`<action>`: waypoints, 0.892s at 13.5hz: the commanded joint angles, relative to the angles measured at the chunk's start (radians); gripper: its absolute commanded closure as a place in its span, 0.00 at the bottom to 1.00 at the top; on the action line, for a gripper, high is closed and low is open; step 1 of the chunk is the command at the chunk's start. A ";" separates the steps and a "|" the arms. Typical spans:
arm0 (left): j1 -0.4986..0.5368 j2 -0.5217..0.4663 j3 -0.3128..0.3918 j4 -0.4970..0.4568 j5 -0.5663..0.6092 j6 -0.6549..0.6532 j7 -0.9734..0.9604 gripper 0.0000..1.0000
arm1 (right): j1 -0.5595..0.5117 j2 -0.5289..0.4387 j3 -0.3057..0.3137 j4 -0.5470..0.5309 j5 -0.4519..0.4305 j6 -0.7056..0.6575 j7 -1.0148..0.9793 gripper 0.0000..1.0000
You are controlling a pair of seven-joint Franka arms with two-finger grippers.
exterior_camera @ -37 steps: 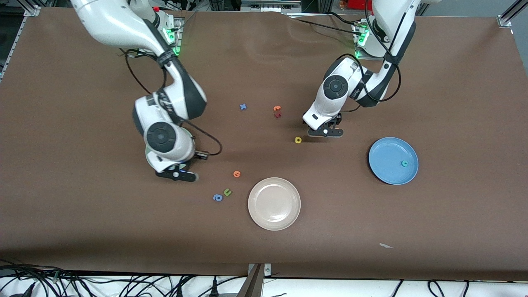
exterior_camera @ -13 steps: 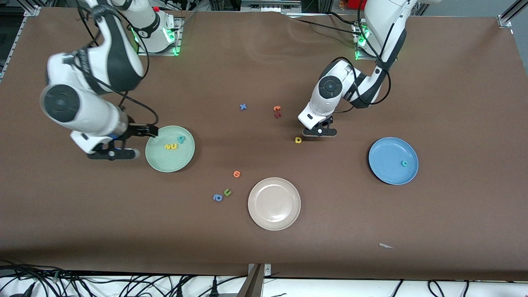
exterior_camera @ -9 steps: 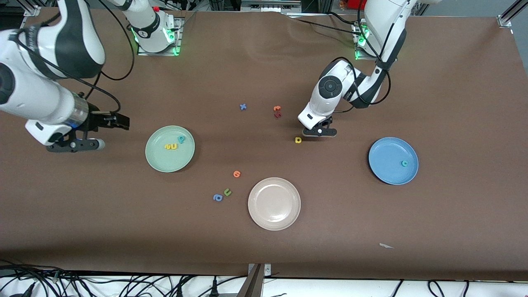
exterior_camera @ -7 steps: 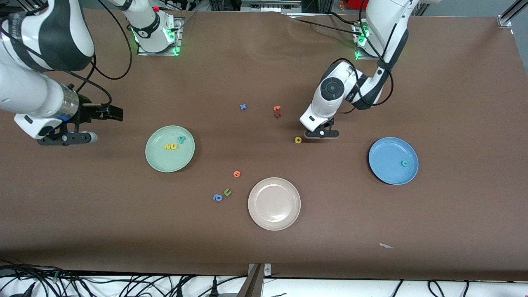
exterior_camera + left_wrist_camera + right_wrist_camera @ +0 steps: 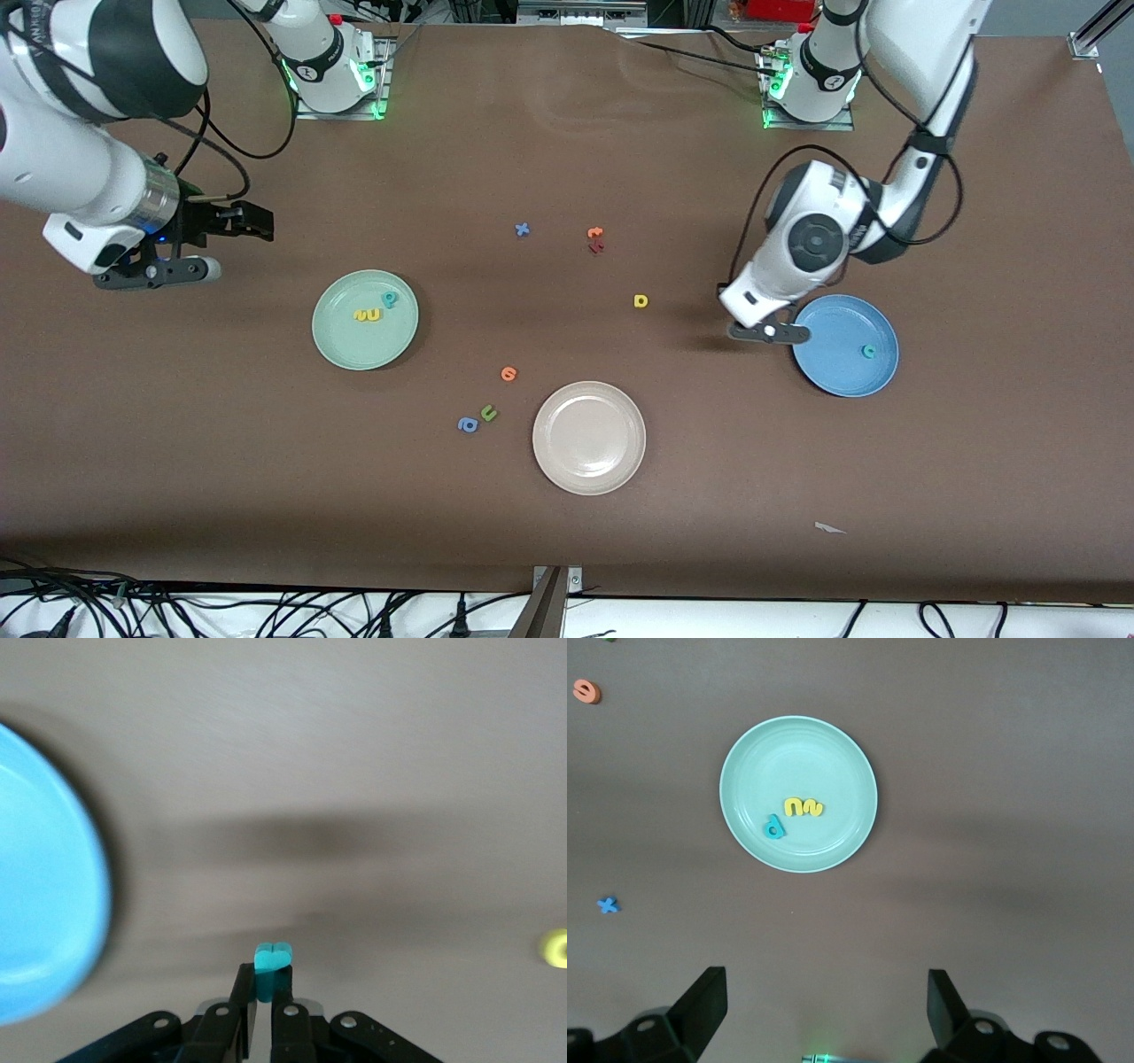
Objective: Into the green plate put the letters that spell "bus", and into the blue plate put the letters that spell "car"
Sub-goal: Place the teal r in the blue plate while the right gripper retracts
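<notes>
- Brown table (image 5: 567, 532), three plates.
- Green plate (image 5: 341, 346): teal b (image 5: 388, 299), yellow u (image 5: 371, 314), yellow n (image 5: 360, 314).
- Blue plate (image 5: 833, 372): teal c (image 5: 869, 351).
- Beige plate (image 5: 589, 437): bare.
- Left gripper (image 5: 263, 1010) over table beside blue plate, clamped on teal r (image 5: 272, 958).
- Right gripper (image 5: 155, 270) spread wide, gripping nothing.

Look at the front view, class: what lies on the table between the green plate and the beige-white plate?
In the front view, an orange round letter lies between the green plate and the beige-white plate; so do a blue letter and a green one.

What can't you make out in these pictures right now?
- Teal letter in the shut left gripper: left wrist view shows only its tip above the jaws, so its shape is unreadable; in the front view the wrist hides it.
- Blue plate: the left arm covers its rim there; the wrist view cuts it at the edge.
- Orange and dark red letters: too small to read.
</notes>
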 commanded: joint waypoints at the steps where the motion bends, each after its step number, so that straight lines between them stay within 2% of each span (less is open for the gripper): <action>1: 0.102 -0.006 -0.008 0.014 0.033 -0.024 0.125 0.93 | -0.043 -0.121 0.035 -0.089 -0.007 0.051 -0.014 0.00; 3: 0.180 0.000 -0.001 0.034 0.051 -0.024 0.161 0.93 | -0.065 -0.114 0.026 0.010 -0.007 -0.002 -0.022 0.00; 5: 0.234 0.007 -0.002 0.035 0.087 -0.024 0.172 0.92 | -0.068 -0.041 -0.034 0.114 -0.002 -0.083 -0.028 0.00; 6: 0.241 0.014 -0.002 0.034 0.105 -0.024 0.172 0.90 | -0.068 -0.044 -0.048 0.116 0.001 -0.087 -0.058 0.00; 7: 0.239 0.031 -0.002 0.038 0.120 -0.024 0.172 0.72 | -0.068 -0.041 -0.050 0.120 -0.001 -0.066 -0.089 0.00; 8: 0.239 0.045 -0.002 0.058 0.122 -0.024 0.172 0.60 | -0.066 -0.041 -0.054 0.121 0.005 -0.024 -0.086 0.00; 9: 0.238 0.053 -0.005 0.072 0.120 -0.024 0.163 0.28 | -0.063 -0.044 -0.056 0.118 0.008 -0.010 -0.080 0.00; 10: 0.224 0.053 -0.005 0.077 0.119 -0.024 0.149 0.21 | -0.053 -0.041 -0.054 0.129 -0.001 -0.007 -0.080 0.00; 11: 0.222 0.051 -0.010 0.078 0.119 -0.024 0.146 0.08 | -0.043 -0.039 -0.059 0.129 0.002 0.007 -0.080 0.00; 12: 0.218 0.053 -0.014 0.078 0.110 -0.024 0.141 0.05 | -0.043 -0.039 -0.059 0.129 -0.005 0.039 -0.080 0.00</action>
